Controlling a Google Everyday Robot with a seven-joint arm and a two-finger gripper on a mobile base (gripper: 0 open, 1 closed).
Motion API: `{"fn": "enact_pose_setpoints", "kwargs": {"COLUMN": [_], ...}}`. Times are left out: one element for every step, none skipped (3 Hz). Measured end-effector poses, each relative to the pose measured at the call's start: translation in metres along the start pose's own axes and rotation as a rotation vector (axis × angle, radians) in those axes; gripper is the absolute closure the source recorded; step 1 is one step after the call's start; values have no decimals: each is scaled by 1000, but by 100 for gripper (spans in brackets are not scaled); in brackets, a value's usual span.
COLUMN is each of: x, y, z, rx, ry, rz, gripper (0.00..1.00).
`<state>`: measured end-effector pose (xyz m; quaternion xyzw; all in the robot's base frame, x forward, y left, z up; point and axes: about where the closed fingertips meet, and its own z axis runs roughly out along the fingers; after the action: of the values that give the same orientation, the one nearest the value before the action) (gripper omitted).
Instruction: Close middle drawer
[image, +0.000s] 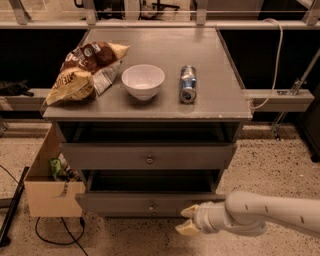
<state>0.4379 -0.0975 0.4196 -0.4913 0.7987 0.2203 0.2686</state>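
The middle drawer is the low grey front with a small knob, under the taller drawer front with a larger round knob. It stands out a little from the cabinet, with a dark gap above it. My gripper reaches in from the lower right on a white arm. It is at the right part of that drawer's front, with one fingertip at the front's lower edge. The fingers are apart and hold nothing. The lowest drawer is hidden.
On the cabinet top lie a chip bag, a white bowl and a can on its side. A cardboard box stands against the cabinet's left side. Cables and a black bar lie on the floor at left.
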Motion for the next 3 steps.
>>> {"fn": "enact_pose_setpoints", "kwargs": {"x": [-13, -13, -8], "y": [-8, -8, -50], "z": [6, 6, 31], "rx": [1, 1, -15], "ry": [-3, -3, 28], "rz": [-23, -23, 8], "gripper": [39, 16, 0]}}
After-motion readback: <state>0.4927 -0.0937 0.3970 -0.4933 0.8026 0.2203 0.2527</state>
